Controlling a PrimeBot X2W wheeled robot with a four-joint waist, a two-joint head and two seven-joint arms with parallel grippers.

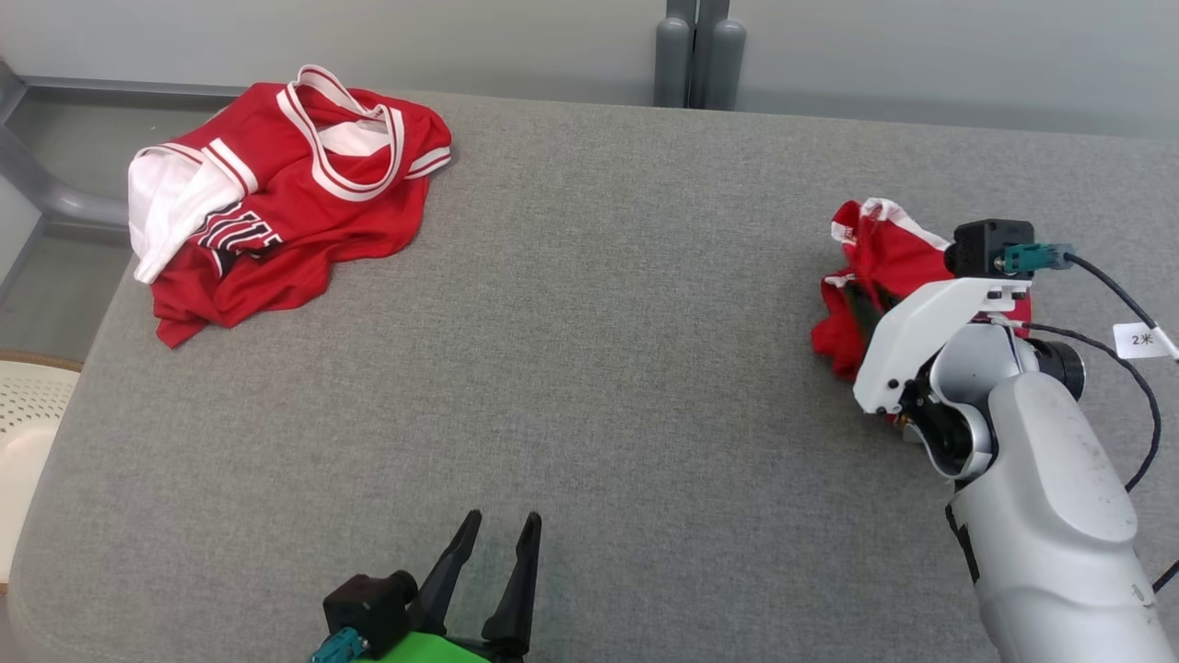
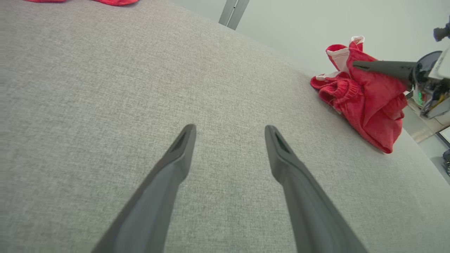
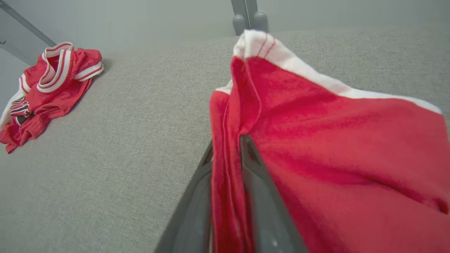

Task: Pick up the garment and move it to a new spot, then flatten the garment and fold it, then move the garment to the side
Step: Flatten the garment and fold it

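Head view: grey cloth surface [image 1: 599,368], pale wall [image 1: 368,37] behind; L hand [image 1: 497,529] spread, R hand [image 3: 228,140] pinching garment [image 1: 880,267]

A broad counter [image 1: 589,387] covered in grey woven fabric is seen, its near-left corner rounded off. A plain pale grey wall [image 1: 921,55] is set behind it. Against that wall, at the counter's far edge, a pair of grey round-topped posts [image 1: 698,55] is stood upright. At the far left a grey metal rail [image 1: 64,198] is bent down beside the counter, and grey floor [image 1: 46,285] is seen below it. A cream perforated object [image 1: 28,405], edged in brown, is cut off by the left border; whether it is a seat or a basket cannot be told. The room is lit evenly and softly, and only faint shadows are cast.
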